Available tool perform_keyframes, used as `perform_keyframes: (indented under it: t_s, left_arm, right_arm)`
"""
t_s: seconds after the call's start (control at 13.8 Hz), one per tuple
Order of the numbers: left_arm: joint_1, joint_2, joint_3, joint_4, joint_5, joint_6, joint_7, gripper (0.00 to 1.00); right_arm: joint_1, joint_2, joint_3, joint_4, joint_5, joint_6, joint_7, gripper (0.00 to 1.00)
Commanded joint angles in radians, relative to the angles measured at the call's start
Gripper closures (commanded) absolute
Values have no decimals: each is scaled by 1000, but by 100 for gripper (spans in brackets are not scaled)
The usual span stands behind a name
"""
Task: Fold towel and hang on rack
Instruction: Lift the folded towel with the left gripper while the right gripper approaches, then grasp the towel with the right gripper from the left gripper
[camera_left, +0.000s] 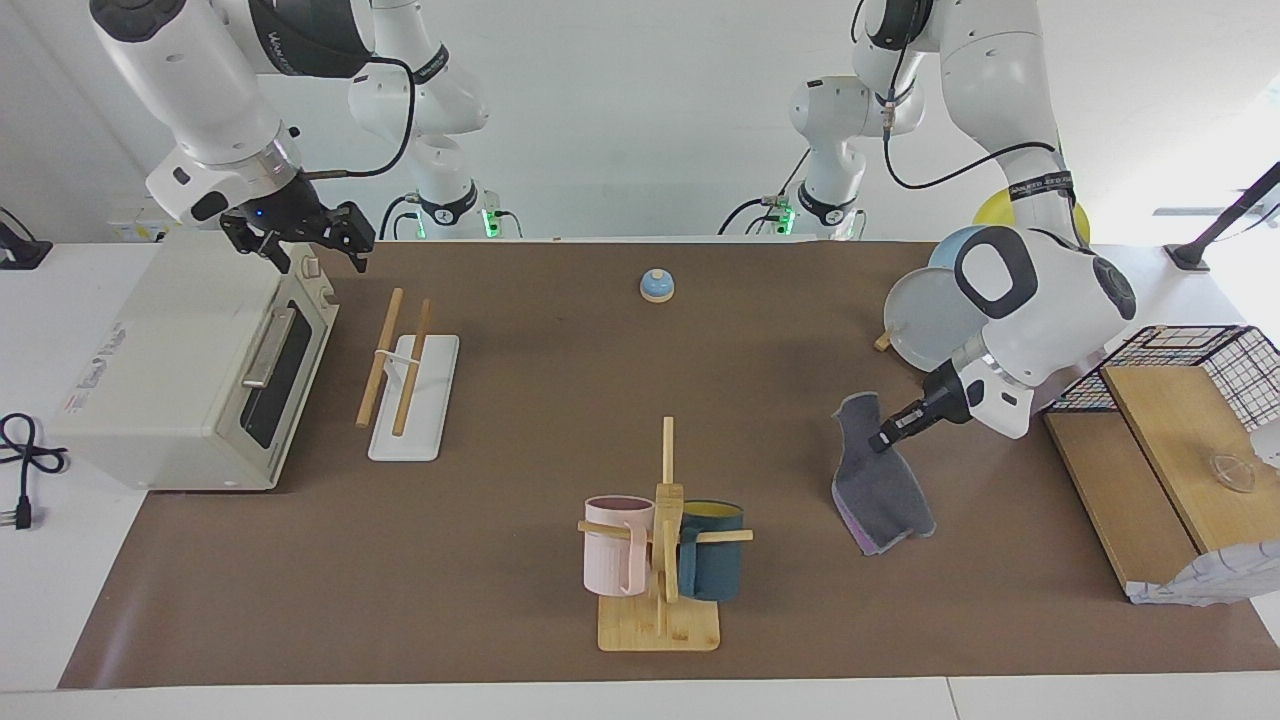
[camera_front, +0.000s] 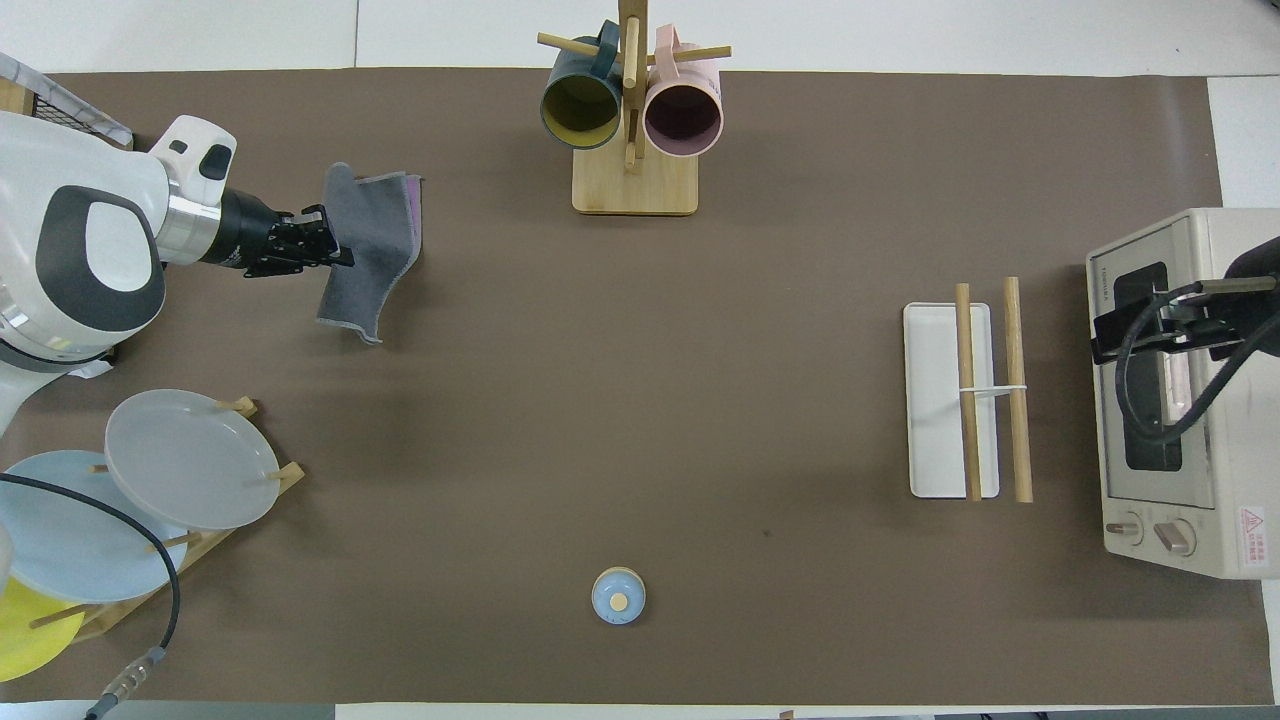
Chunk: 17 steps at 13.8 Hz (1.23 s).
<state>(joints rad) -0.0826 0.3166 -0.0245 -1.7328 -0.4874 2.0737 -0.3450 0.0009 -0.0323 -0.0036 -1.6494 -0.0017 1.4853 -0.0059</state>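
The towel (camera_left: 880, 490) (camera_front: 370, 250) is folded, dark grey outside with a purple strip showing along one side. It hangs lifted at one long edge over the mat at the left arm's end of the table, and its lower end still seems to rest on the mat. My left gripper (camera_left: 882, 440) (camera_front: 335, 245) is shut on that raised edge. The rack (camera_left: 395, 360) (camera_front: 985, 390), two wooden rods over a flat white base, lies at the right arm's end. My right gripper (camera_left: 320, 262) (camera_front: 1160, 330) waits open above the toaster oven, holding nothing.
A toaster oven (camera_left: 190, 370) (camera_front: 1180, 400) stands beside the rack. A bamboo mug tree (camera_left: 665, 540) (camera_front: 630, 110) with two mugs sits mid-table, farther from the robots. A blue bell (camera_left: 657, 286) sits near the robots. A plate stand (camera_left: 930, 320) and wire basket (camera_left: 1200, 350) flank the left arm.
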Motion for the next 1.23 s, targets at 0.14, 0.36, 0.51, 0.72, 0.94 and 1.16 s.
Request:
perform_keyframes:
  t_s: [0.14,0.36,0.51,0.72,0.94,1.16]
  left_arm:
    - [-40,-42,0,116,56,-125,-438,100]
    - [-75,-99,-8,133,53,-138,-700,100]
    - [-92,-145,-12,128,46,-136,-865,100]
    - [-117,-215,-25,125,36,-133,-1128,100]
    - [-160,-241,-29,124,33,-101,-1430,100]
    - [-227,-266,-31,82,17,-20,-1659,100]
  right_arm:
    - [-10,-29,2,-32,149,1,107,0]
    - [-6,-31,2,-41,258,1,277,0]
    - [-2,-40,2,-65,351,10,419,0]
    - [22,-81,16,-168,561,165,718,0]
    - [115,-84,19,-194,688,310,1006,0]
    - [207,-83,19,-213,787,467,1240,0]
